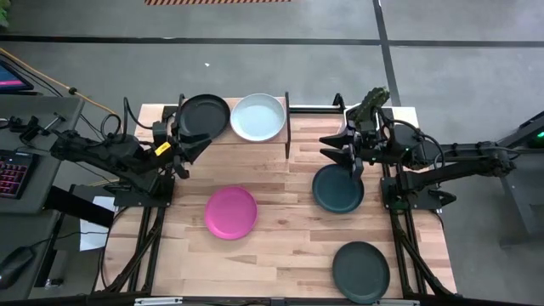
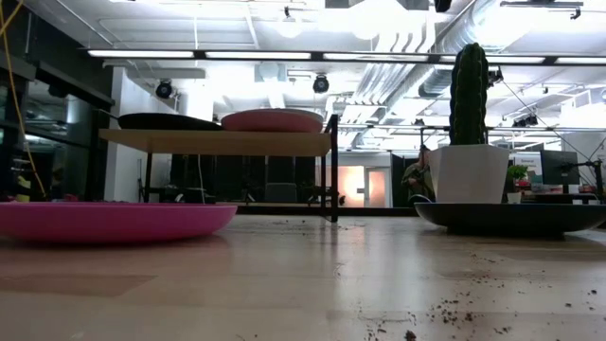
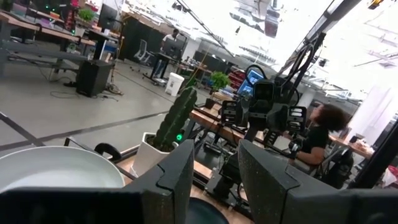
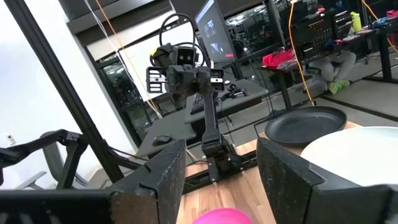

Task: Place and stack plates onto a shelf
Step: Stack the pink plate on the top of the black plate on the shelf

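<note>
The shelf [image 1: 289, 127] stands at the table's far edge. On it sit a black plate [image 1: 204, 116] and a pale mint-white plate [image 1: 257, 116]. In the low view the plate [image 2: 272, 120] beside the black one shows a pinkish side. A magenta plate [image 1: 231, 212], a dark teal plate [image 1: 337, 189] and a dark grey-green plate [image 1: 360, 270] lie flat on the table. My left gripper [image 1: 189, 150] hovers open near the shelf's left end, holding nothing. My right gripper [image 1: 337, 150] hovers open just beyond the teal plate, near the shelf's right end.
A cactus in a white pot [image 1: 370, 106] stands at the far right corner, beside my right gripper. Bare wood lies between the magenta and teal plates and along the near edge. Crumbs of soil [image 2: 445, 308] dot the tabletop. A person [image 3: 320, 124] sits beyond the right side.
</note>
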